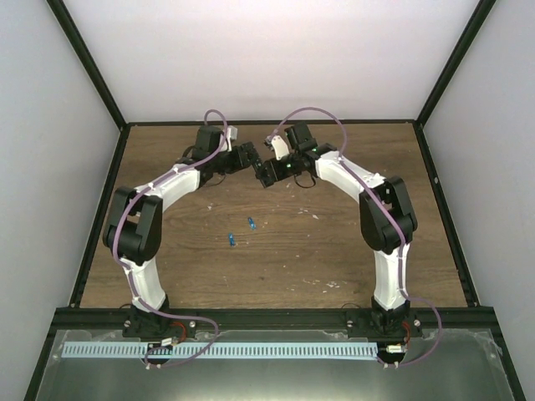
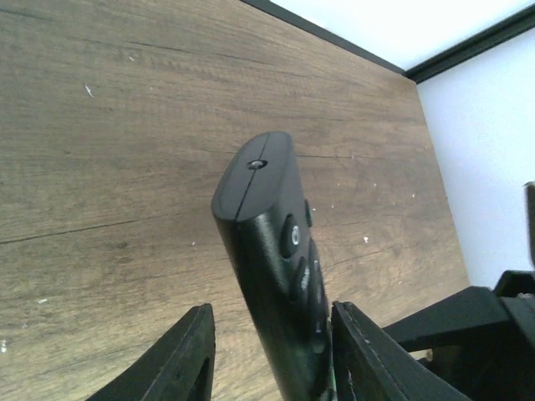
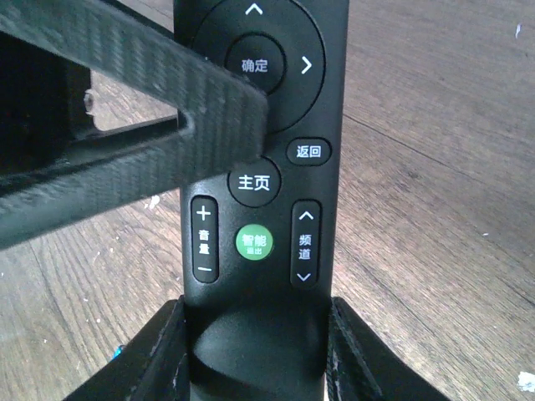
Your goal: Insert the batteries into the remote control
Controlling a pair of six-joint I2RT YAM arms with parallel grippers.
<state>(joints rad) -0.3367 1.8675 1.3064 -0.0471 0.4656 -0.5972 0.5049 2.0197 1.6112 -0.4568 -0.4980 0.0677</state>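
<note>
Grey metal ledge (image 1: 468,368) with a white slotted strip (image 1: 251,350) ran along the near edge, and both arm bases were bolted just behind it. Next came the surface (image 1: 376,167): brown wood grain, matt, flecked with white specks. Two batteries (image 1: 230,240) lay on it between the arms, small bright-blue cylinders near each other. Their long axes ran roughly near-to-far, and the farther one (image 1: 250,222) was tilted. Both sat well apart from the tools.

Both tools met over the far middle of the surface, on the remote control (image 3: 251,351). It was a long slim bar of matt black plastic with rounded edges. Its face had white-legend buttons, one round green button and a ring pad.

In the right wrist view its long axis ran straight away from the right tool (image 3: 255,309), button face to the camera. That tool's two fingers were pressed on the narrow sides of its lower end, clamped firm.

The left tool (image 2: 272,313) straddled the other end, jaws partly apart. One ribbed, weave-patterned finger (image 3: 167,117) lay across the button face, while a strip of wood showed between the back finger (image 2: 184,359) and the body. From there the remote's rounded tip with a small dot pointed away over the wood.
</note>
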